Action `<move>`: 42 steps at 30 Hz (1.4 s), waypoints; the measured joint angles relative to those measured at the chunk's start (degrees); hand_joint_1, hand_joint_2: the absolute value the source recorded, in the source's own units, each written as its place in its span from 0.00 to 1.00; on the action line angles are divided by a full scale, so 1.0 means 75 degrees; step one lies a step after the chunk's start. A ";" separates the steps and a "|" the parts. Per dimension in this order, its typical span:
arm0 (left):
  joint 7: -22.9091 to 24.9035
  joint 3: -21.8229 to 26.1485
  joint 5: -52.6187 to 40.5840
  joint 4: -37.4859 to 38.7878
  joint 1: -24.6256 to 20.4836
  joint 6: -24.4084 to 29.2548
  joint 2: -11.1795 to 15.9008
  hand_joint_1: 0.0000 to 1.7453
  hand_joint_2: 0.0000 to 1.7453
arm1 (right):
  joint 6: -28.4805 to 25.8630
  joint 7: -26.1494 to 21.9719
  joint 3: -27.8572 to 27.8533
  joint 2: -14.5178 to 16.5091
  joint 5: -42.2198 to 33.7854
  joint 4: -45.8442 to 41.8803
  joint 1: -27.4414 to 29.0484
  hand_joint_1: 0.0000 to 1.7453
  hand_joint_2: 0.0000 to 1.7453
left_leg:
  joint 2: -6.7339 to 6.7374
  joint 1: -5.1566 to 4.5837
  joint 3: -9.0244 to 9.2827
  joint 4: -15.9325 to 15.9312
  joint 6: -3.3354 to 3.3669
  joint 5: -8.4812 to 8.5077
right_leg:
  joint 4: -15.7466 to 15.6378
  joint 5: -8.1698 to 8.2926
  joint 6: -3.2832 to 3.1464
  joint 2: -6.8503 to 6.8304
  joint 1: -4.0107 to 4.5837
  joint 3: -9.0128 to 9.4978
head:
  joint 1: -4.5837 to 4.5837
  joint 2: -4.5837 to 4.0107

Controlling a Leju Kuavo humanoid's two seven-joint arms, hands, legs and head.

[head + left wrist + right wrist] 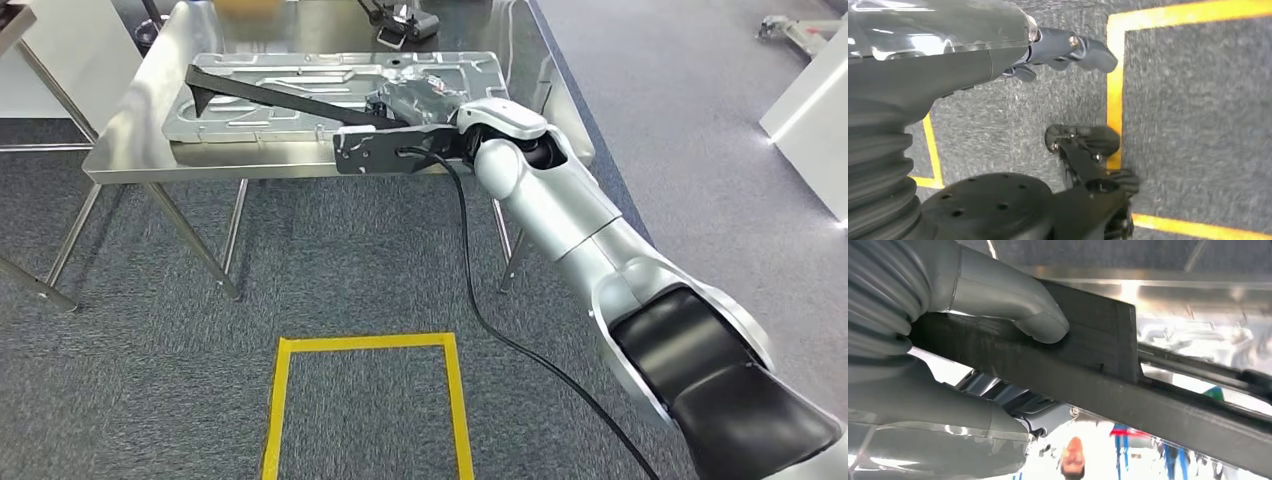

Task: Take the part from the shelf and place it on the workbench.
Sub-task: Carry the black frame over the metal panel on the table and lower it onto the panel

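Over the workbench (130, 140), right hand (425, 105) grips part (270, 95).

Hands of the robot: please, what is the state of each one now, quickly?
Right hand: holding the long black angular part over the shiny metal workbench.
Left hand: holding nothing; open.

Glossy silver right arm (560, 215) with black elbow joint and trailing black cable (480, 300); grey ribbed wrist cover (878, 295) — thick grey thumb (1013, 305), darker fingers (1068, 47).
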 joint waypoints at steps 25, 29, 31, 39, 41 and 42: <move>0.0119 0.0000 -0.0170 0.0009 -0.0024 -0.0155 0.0147 0.00 1.00 | 0.1538 -0.0405 0.0592 0.0500 -0.0598 0.0807 0.0267 1.00 1.00 | -0.0075 0.0174 -0.0271 0.0074 -0.0005 0.0156 | 0.1872 -0.0968 0.0401 0.0002 -0.0252 -0.0701 | 0.0003 0.0000; 0.0111 0.0000 -0.0192 0.0015 -0.0026 -0.0174 0.0120 0.00 1.00 | 0.1606 -0.0469 0.0702 0.0551 -0.0613 0.0887 0.0228 1.00 1.00 | -0.0104 0.0117 0.0021 0.0019 -0.0062 -0.0077 | 0.0186 0.0118 0.0028 0.0002 -0.0056 -0.0194 | 0.0009 0.0000; 0.0101 -0.0001 -0.0214 0.0017 -0.0055 -0.0174 0.0119 0.00 1.00 | 0.1630 -0.0492 0.0764 0.0607 -0.0610 0.0909 0.0202 1.00 1.00 | -0.0092 0.0121 0.0087 0.0002 -0.0162 -0.0072 | -0.0013 0.0079 -0.0045 0.0001 -0.0023 -0.0083 | 0.0017 0.0000; 0.0093 -0.0006 -0.0253 0.0017 -0.0033 -0.0176 0.0141 0.00 1.00 | 0.1688 -0.0477 0.0908 0.0618 -0.0698 0.0906 0.0021 1.00 1.00 | -0.0018 0.0210 -0.1179 0.1982 -0.0477 -0.0740 | -0.0233 -0.0172 -0.0028 0.0012 -0.0142 0.0529 | 0.0014 0.0000; 0.0093 -0.0004 -0.0257 0.0017 0.0005 -0.0176 0.0151 0.00 1.00 | 0.1714 -0.0441 0.0917 0.0541 -0.0852 0.0812 -0.0006 1.00 1.00 | -0.0006 0.0238 -0.1108 0.1315 -0.0490 -0.0199 | -0.0177 -0.0328 0.0030 0.0026 -0.0173 0.0676 | 0.0014 0.0000; 0.0093 -0.0004 -0.0259 0.0018 0.0027 -0.0176 0.0153 0.00 1.00 | 0.1732 -0.0415 0.0916 0.0491 -0.0928 0.0750 -0.0032 1.00 1.00 | 0.0002 0.0247 -0.0999 0.0806 -0.0478 0.0196 | -0.0132 -0.0414 0.0069 0.0030 -0.0182 0.0737 | 0.0014 0.0000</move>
